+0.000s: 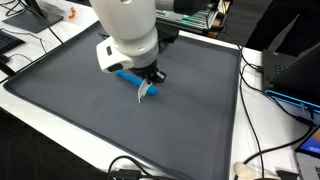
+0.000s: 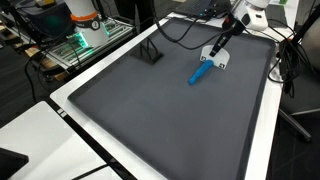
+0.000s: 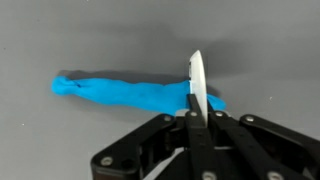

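Note:
In the wrist view my gripper (image 3: pixel 198 116) is shut on a thin white flat piece (image 3: pixel 196 78), which stands edge-on between the fingertips. Behind it a long blue soft-looking object (image 3: pixel 120 90) lies across the grey mat (image 3: pixel 60 40), and the white piece's lower end overlaps the blue object's right part. In both exterior views the gripper (image 1: pixel 152 74) (image 2: pixel 224 42) hangs low over the mat, with the white piece (image 1: pixel 144 92) (image 2: pixel 215 59) below it and the blue object (image 1: pixel 127 76) (image 2: pixel 200 74) alongside. Whether the white piece touches the blue object cannot be told.
The grey mat (image 1: pixel 80 110) covers most of a white table (image 1: pixel 270 130). A small black stand (image 2: pixel 150 52) sits near the mat's far edge. Cables (image 1: pixel 262 90) and dark equipment (image 1: pixel 295 60) lie beside the mat; desks with electronics (image 2: pixel 85 35) stand beyond it.

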